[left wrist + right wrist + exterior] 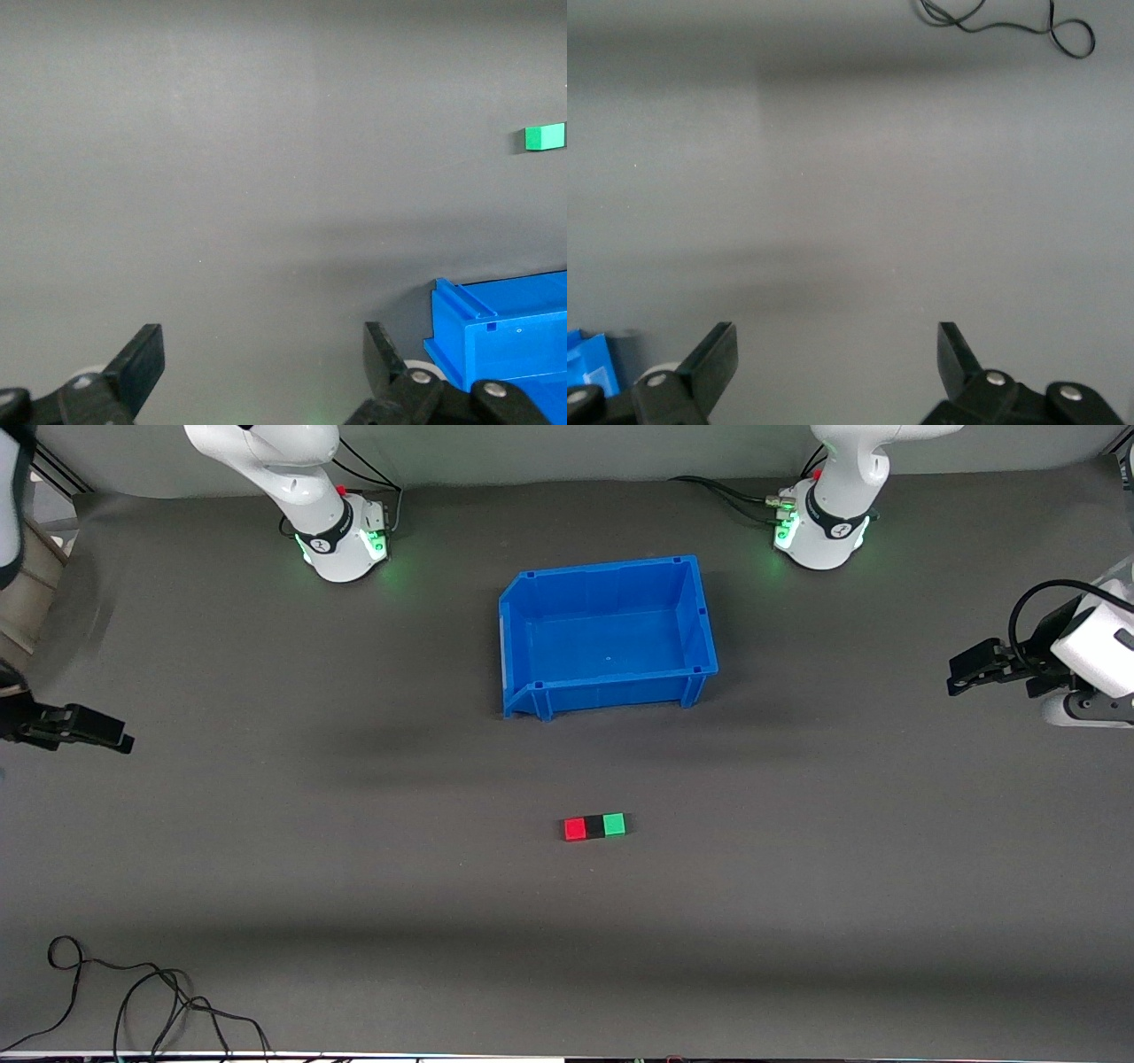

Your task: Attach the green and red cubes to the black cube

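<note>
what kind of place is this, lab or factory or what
Most likely a robotics lab bench set up for manipulation tests. Two arms are bolted to a table covered in a dark grey mat, with only a blue bin, a row of red cube, black cube and green cube, and loose cables.

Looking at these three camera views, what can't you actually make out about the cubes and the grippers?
- Whether the red cube, black cube and green cube are truly joined or only touching: too small in the front view.
- Green cube in the left wrist view: cut off by the frame edge, so its neighbours are unseen.
- Right gripper and left gripper: their arms run off the front view's edges.
</note>
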